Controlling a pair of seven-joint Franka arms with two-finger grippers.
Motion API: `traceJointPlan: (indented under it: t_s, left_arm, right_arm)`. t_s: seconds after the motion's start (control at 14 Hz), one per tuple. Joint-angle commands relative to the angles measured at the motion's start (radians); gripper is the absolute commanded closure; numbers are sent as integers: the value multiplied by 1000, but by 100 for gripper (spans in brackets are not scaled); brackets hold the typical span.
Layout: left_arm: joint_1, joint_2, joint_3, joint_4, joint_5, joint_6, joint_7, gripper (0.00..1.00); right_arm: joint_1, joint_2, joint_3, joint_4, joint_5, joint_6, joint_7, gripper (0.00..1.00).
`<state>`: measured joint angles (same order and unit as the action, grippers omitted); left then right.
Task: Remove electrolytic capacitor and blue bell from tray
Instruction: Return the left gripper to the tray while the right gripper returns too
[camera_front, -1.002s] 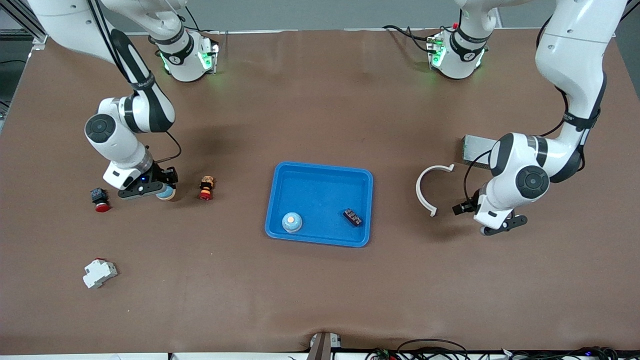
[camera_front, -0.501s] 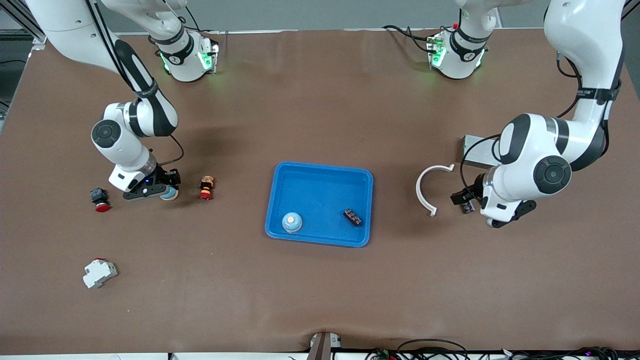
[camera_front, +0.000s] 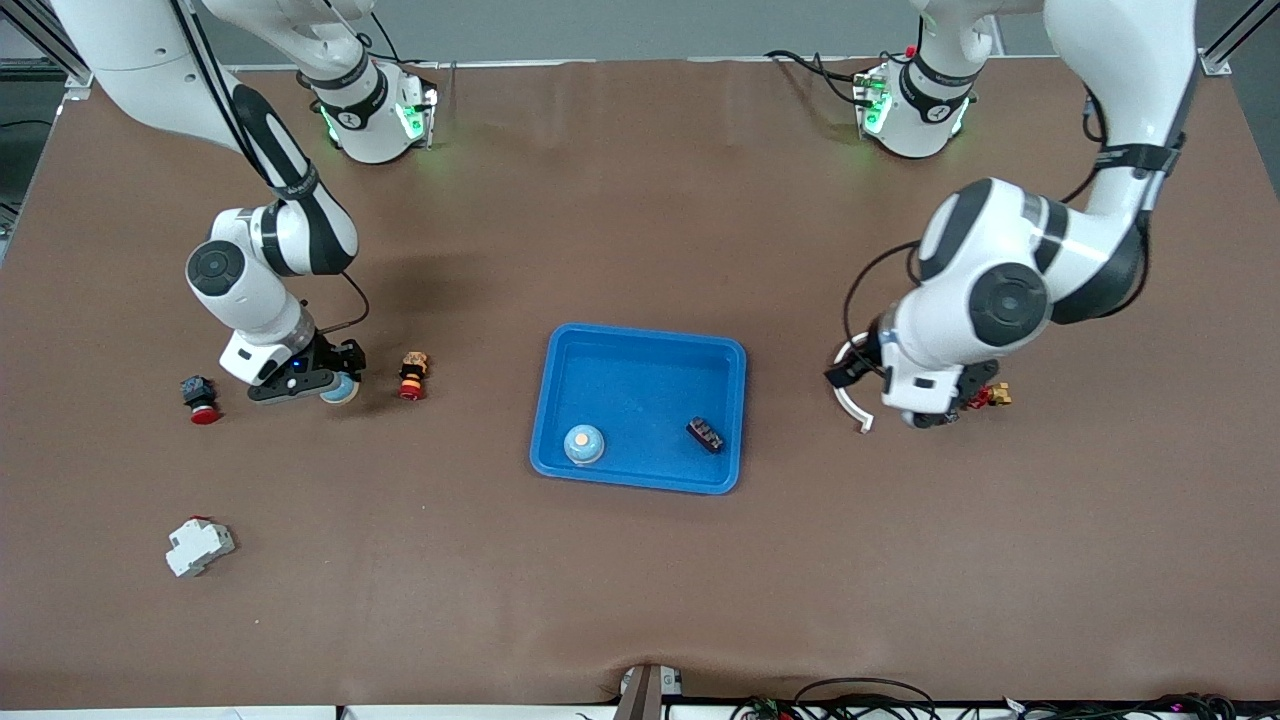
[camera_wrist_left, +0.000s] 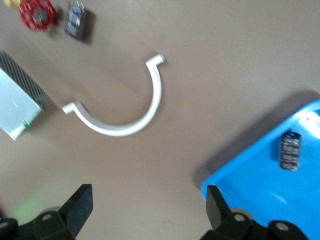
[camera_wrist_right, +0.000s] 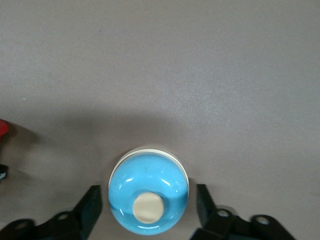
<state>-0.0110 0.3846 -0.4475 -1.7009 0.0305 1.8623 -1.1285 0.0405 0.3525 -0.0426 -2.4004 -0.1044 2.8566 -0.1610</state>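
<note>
Right gripper (camera_wrist_right: 146, 202) sits low on the table at the right arm's end. Its jaws, closed on the blue bell (camera_wrist_right: 148, 192) a few seconds ago, now stand apart with a thin gap on each side, so the bell rests free on the mat. We read this as the bell just set down. A second blue bell (camera_front: 584, 443) still lies in the tray (camera_front: 640, 338), near the corner closest to the front camera on the right arm's side. The electrolytic capacitor (camera_front: 705, 434) is also still in the tray, near the rim toward the left arm's end. Over the last second the left arm has swung in from its end of the table. The left gripper (camera_wrist_left: 148, 212) now hangs over the white curved clip (camera_wrist_left: 125, 127), wide open and holding nothing, with the tray corner and capacitor in its wrist view. We judge the capacitor to be its next target. The raised rim beside the capacitor may crowd one finger. Also out on the mat are a red push button (camera_front: 200, 398), an orange-and-red part (camera_front: 411, 375), a white breaker (camera_front: 198, 545), a red handwheel (camera_wrist_left: 36, 14), a small dark component (camera_wrist_left: 75, 22) and a grey box (camera_wrist_left: 17, 107). None of these blocks the tray.
</note>
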Motion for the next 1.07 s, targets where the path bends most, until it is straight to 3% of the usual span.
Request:
traceJointPlan:
  t_s: [0.0, 0.14, 0.43, 0.57, 1.0]
  left_arm:
    - [-64, 91, 1, 128, -4, -20, -163, 0]
    - [-115, 138, 6, 174, 0, -11, -233, 0]
    - [-193, 246, 15, 248, 73, 70, -376, 0]
    - [-210, 312, 15, 282, 147, 133, -459, 0]
    - [-291, 405, 107, 303, 158, 395, -536, 0]
  right_arm:
    - [-16, -45, 36, 7, -4, -31, 7, 0]
    - [1, -96, 67, 64, -4, -168, 73, 0]
    - [54, -122, 179, 232, -4, -452, 401, 0]
    - [113, -112, 208, 271, -4, -465, 593, 0]
    - [291, 15, 207, 473, -6, -499, 937, 0]
